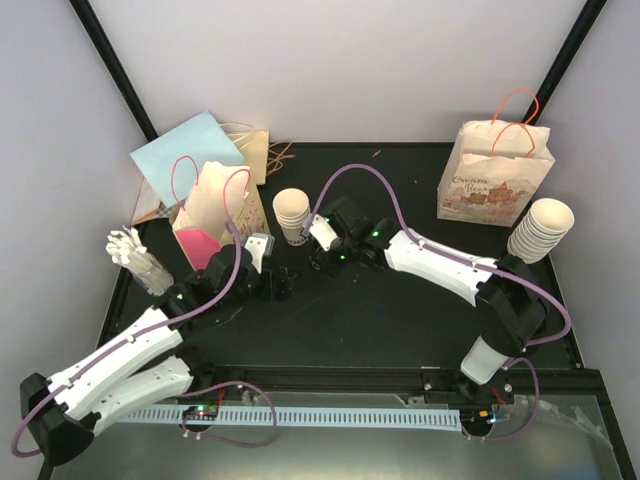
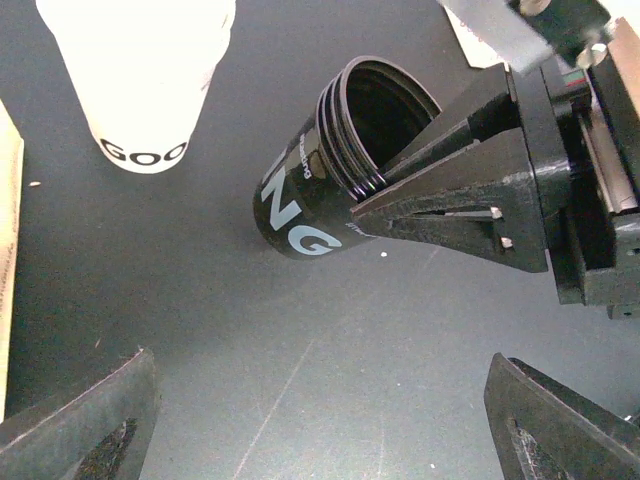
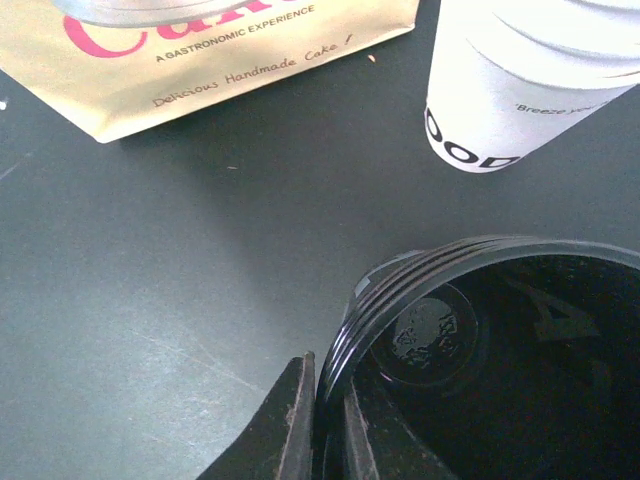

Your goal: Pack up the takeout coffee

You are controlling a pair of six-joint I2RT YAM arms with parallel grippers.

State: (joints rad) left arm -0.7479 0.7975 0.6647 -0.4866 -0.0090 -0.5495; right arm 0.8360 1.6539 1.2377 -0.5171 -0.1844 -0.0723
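The stack of black cups (image 2: 318, 190) lies tilted on its side, low over the dark table (image 2: 200, 330) in the middle of the workspace, its open mouth bare and no lid on it. The right gripper (image 2: 368, 208) is clamped on its rim, one finger inside the mouth and one outside, as the right wrist view shows. Whether the stack's base rests on the table or hangs just clear of it I cannot tell. The left gripper (image 2: 320, 440) hovers near it with its jaws wide apart, holding nothing. Just beyond stands a stack of white paper cups (image 1: 293, 215), upright and uncovered, and beside that the open paper bag (image 1: 215, 212) with pink handles. I judge the packing to be at an early stage. No cup is in the bag as far as these views reach. What is left is to right the black stack and put the cups into the bag.
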